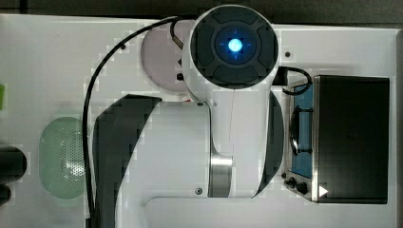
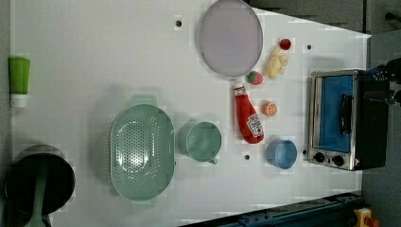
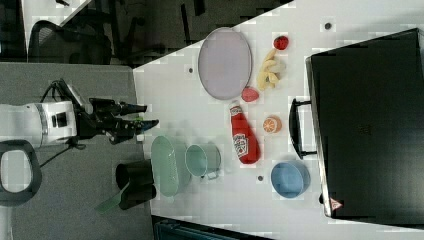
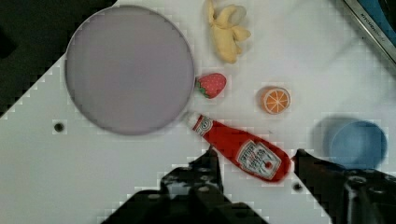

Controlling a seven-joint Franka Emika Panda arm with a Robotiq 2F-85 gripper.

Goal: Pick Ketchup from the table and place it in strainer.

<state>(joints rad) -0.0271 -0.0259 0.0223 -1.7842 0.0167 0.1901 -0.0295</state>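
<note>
Ketchup flat on the white surface, cap touching or just short of the grey plate rim, base toward the blue cup. Strawberry just beside the cap end, orange slice near the bottle's toaster-oven side, banana and a small red fruit further along the plate's edge. Green cup between bottle and strainer, apart from the bottle, almost touching the strainer wall. Toaster oven at the left view's right edge, close to the blue cup. Strainer sitting well away from the bottle, open bare surface beyond it toward the left view's top; black pot and a green tube at the left view's left margin.

Pincer spread wide in the wrist view, dark fingers either side of the bottle's labelled lower half, clear gaps to both, nothing held. Pincer in the right view seen off the surface's edge, raised high above the bottle. Small dark hole in the surface by the bottle's base.
</note>
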